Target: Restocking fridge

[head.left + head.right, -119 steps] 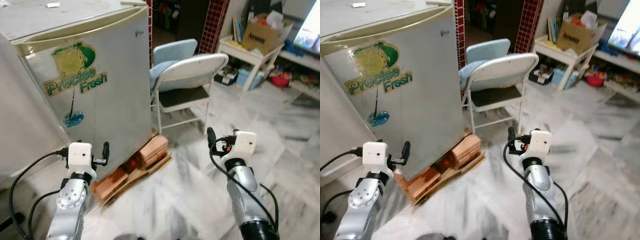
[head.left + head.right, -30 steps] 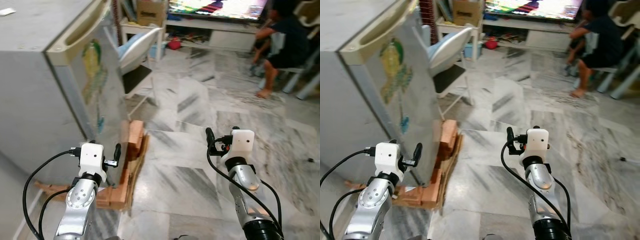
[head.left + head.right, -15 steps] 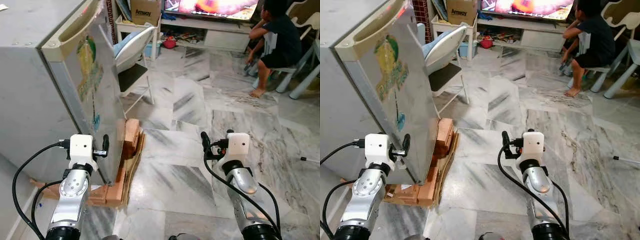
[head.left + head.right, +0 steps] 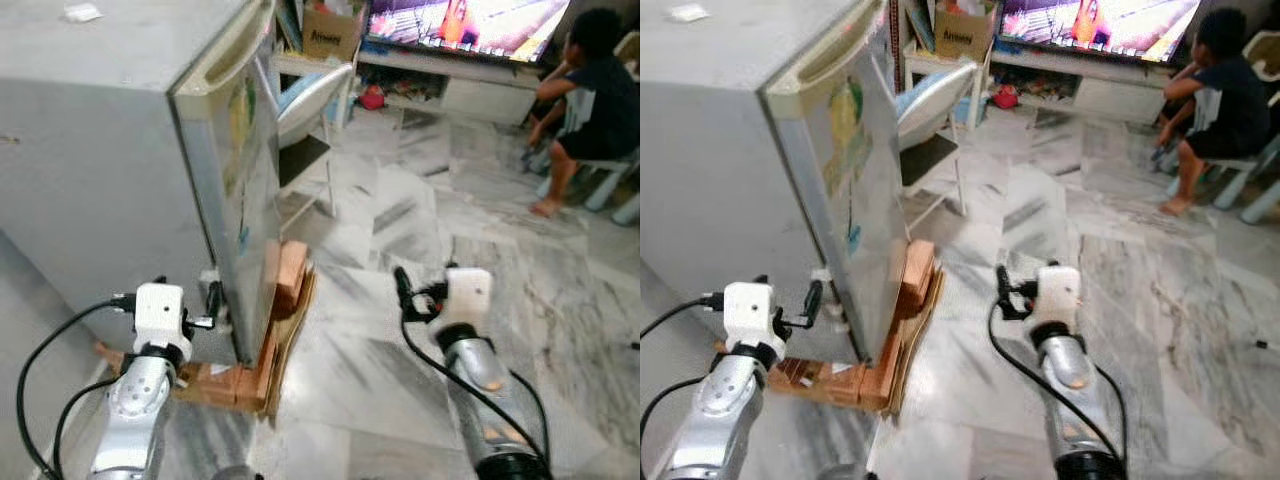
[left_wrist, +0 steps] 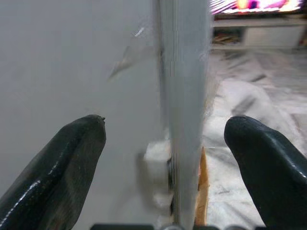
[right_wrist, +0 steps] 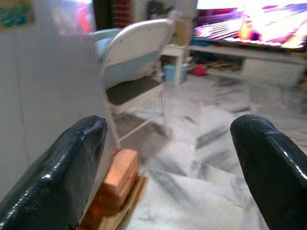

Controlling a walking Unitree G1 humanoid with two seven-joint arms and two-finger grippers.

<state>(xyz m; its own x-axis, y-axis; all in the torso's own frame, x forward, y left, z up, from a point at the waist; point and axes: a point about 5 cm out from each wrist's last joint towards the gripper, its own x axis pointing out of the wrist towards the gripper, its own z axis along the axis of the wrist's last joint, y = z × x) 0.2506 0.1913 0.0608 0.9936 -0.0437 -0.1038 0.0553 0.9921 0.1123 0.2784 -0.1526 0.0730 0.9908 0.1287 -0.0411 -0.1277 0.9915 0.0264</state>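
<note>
The grey fridge [image 4: 110, 170] stands at the left on wooden blocks [image 4: 288, 276]. Its door [image 4: 245, 140], with a green sticker, is closed, and I see it almost edge-on. My left gripper [image 4: 213, 298] is raised at the door's lower corner. In the left wrist view its fingers [image 5: 62, 158] are open, with the door's edge [image 5: 181, 86] in line between them at some distance. My right gripper [image 4: 401, 285] is held out over the marble floor, right of the fridge. Its fingers [image 6: 62, 167] are open with nothing between them.
A white folding chair [image 4: 312, 95] stands just past the fridge door. Behind it are a cardboard box [image 4: 330, 32] on a shelf and a lit TV [image 4: 470, 20]. A person [image 4: 590, 75] sits on a small chair at the far right. Marble floor [image 4: 400, 220] spreads to the right.
The camera has swung and moved, so the fridge now fills more of the left and its door is seen more edge-on. Both arms stay raised with fingers open.
</note>
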